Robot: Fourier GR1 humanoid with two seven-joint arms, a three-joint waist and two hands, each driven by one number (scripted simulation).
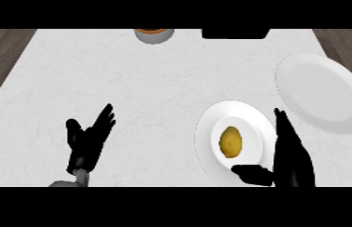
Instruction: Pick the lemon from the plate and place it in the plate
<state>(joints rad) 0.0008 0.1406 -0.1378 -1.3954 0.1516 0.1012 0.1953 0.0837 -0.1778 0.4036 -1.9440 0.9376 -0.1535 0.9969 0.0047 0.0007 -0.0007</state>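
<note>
The small yellow oval lemon point(231, 141) lay in the middle of the near round white plate point(212, 128), standing lengthwise on the dish, untouched. And there was the black right hand point(288, 158), in from the lower right, straight fingers point(282, 123) stretched up along the plate's right rim and the thumb point(251, 172) jutting leftward over the plate's lower edge. So the lemon sat inside that open angle: left of the fingers, just above the thumb, with bare white plate showing between fruit and hand on both sides. No curl in those fingers, nothing held.

Over at the lower left, the black left hand point(88, 137) rested above the pale marbled counter point(138, 82), fingers spread and pointing up, well apart from both dishes.

A second, larger round white plate point(320, 89) lay at the right edge, up and right of the first, its rim close to the right hand's fingertips. At the far edge sat a grey round bowl point(153, 34) with something orange inside, and a dark rectangular object point(235, 33) beside it.
</note>
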